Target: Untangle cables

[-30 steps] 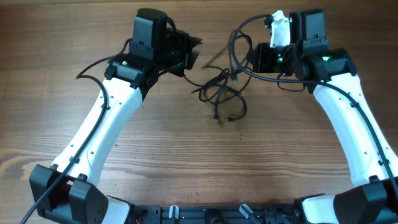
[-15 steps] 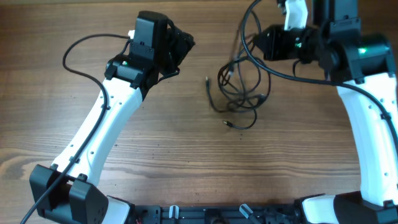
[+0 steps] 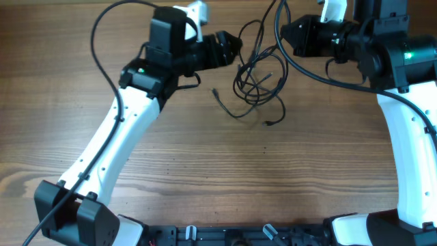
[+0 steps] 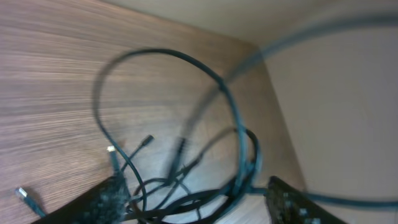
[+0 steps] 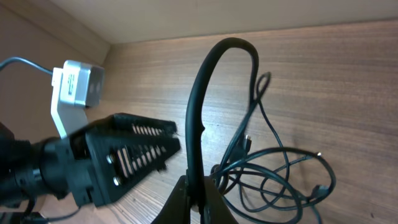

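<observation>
Within right hand (image 5: 194, 198), cables (image 5: 198, 118), wrist-view only.

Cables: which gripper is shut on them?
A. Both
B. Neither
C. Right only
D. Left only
C: in the right wrist view the right gripper is closed on a strand of the cables, while the left wrist view shows the left gripper with its fingers wide apart.

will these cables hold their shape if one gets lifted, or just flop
Probably floppy: the cables lie in loose curved loops, and one curls over from the right fingers. Likely light, being so thin. Lifting one strand may drag the clump, since the loops cross.
</observation>
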{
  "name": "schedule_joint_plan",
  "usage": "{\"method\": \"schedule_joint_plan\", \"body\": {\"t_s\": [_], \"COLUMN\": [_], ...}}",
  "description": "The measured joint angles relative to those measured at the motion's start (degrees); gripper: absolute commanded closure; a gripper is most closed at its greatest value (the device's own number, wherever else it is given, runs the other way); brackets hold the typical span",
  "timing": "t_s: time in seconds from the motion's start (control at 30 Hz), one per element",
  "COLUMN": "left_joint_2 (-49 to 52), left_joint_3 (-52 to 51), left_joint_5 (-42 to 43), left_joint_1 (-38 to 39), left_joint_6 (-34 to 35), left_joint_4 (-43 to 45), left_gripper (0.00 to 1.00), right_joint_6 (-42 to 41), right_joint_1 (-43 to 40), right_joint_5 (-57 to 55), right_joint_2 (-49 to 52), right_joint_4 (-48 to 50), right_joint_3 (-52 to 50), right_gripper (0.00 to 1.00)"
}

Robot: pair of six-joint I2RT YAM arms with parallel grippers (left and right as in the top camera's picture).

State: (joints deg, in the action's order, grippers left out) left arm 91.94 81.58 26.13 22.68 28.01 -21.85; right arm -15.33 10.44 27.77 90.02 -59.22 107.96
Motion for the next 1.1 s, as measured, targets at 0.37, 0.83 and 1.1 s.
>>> {"method": "schedule_joint_plan", "body": {"t_s": [0.37,0.83,1.1], "left_joint_2": [4.42,10.75,10.19], "left_joint_3": [0.02,0.02,1.70], "left_joint_5": [1.22,-1.01,-1.33], "left_joint_1": [5.35,8.04,7.34], "left_joint_6": [-8.28,-9.57,-9.55], "left_joint_4": [-4.37,-2.23,-1.64], "left_gripper": [0.43,0.96,0.96], "right_joint_6": [0.63,0.66,0.66], "right_joint_1": [0.00,-0.50,-11.96], "right_joint_5": [0.31,0.55,5.73], "right_joint_2": [0.00,0.00,-0.17], "right_joint_4": [-1.53,-2.16,-3.23], "right_joint_3": [-0.02,-0.02,0.22], "right_gripper": [0.96,0.96,0.96]}}
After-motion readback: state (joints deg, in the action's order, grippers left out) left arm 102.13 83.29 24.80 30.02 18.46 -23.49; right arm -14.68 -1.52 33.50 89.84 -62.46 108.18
